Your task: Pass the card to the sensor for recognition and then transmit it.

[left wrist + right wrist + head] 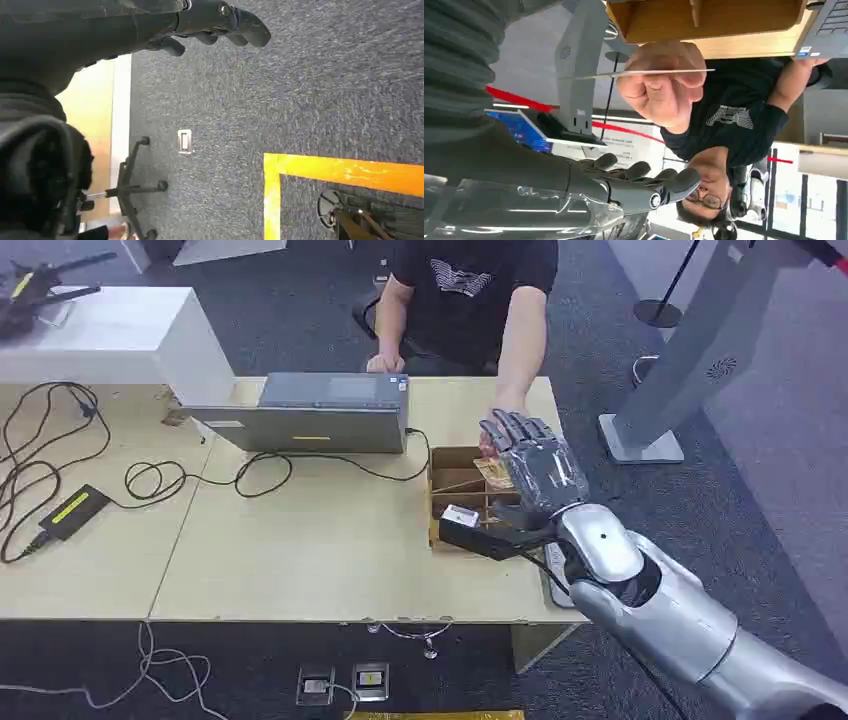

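The right robot hand [530, 468] is raised at centre right of the head view, above the right end of the pale wooden worktop [300, 540]. Its dark fingers [644, 172] are extended and spread, and it grasps nothing. In the right wrist view, the thin flat card [644, 73] appears edge-on, pinched in the bare hand of a person [661, 85] in a black printed T-shirt [470, 285]. The card is near the robot fingers but apart from them.

In the head view, the person's hand [492, 440] lies just behind the right robot hand, above a brown compartmented cardboard box [455, 485] at the right end of the worktop. A small black device with a white label [470, 525] is mounted on the right robot wrist, above the box.

The left robot hand [220, 22] appears at the top of the left wrist view, its dark fingers curled inward with nothing in them, hanging over grey carpet [325, 90] marked with yellow tape [345, 170].

An open grey laptop [320, 412] lies at the centre rear of the worktop. Black cables [60, 440] and a black power adapter with a yellow label [72, 510] occupy the left of the frame.
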